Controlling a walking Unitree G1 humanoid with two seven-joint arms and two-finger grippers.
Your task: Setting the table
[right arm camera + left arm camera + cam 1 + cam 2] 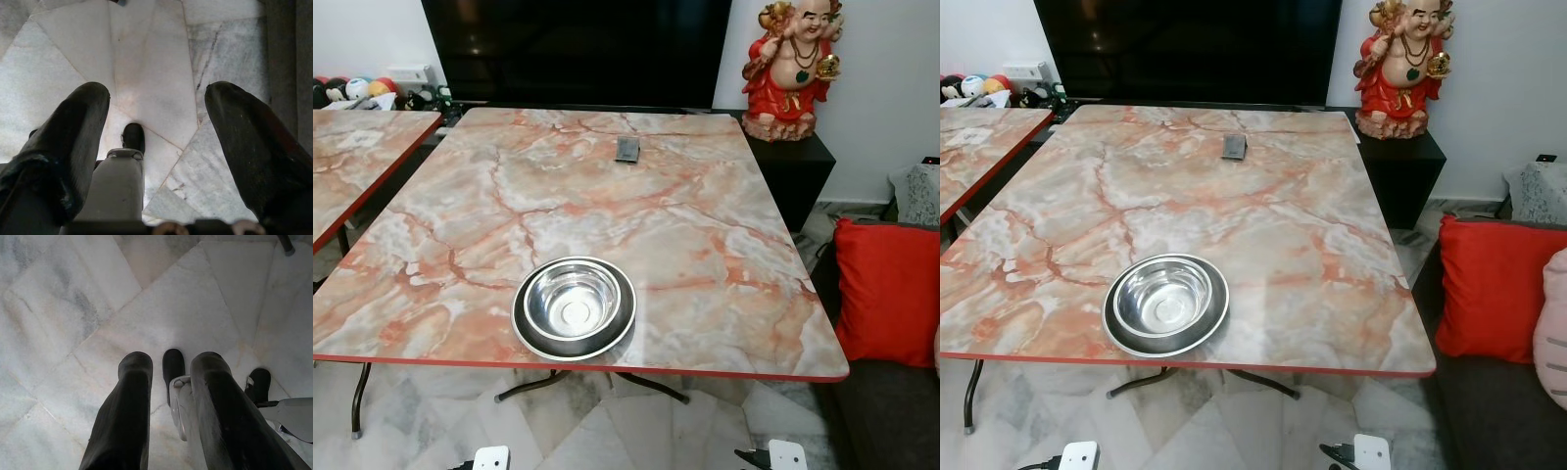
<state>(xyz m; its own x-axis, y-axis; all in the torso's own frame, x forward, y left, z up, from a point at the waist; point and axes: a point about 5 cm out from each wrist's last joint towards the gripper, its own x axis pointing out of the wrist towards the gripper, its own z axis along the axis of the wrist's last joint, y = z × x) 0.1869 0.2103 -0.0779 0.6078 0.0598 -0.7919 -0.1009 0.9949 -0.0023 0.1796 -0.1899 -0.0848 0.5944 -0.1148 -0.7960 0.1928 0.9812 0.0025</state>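
A shiny steel bowl (574, 299) sits inside a shallow steel plate (525, 333) near the front edge of the pink marble-patterned table (705, 225). A small dark flat object (626, 149) lies at the table's far middle. Both arms hang low beside the table's front. In the left wrist view, my left gripper (172, 357) points down at the white tiled floor, open with a modest gap and nothing held. The right wrist view shows my right gripper (159, 93) also over the floor, its fingers spread wide and empty.
A second marble table (352, 157) stands to the left. A red statue (795, 69) tops a black cabinet (798, 171) at the back right, beside a large dark screen (578, 49). A red cushion (889, 289) rests on a dark sofa (891, 411) at right.
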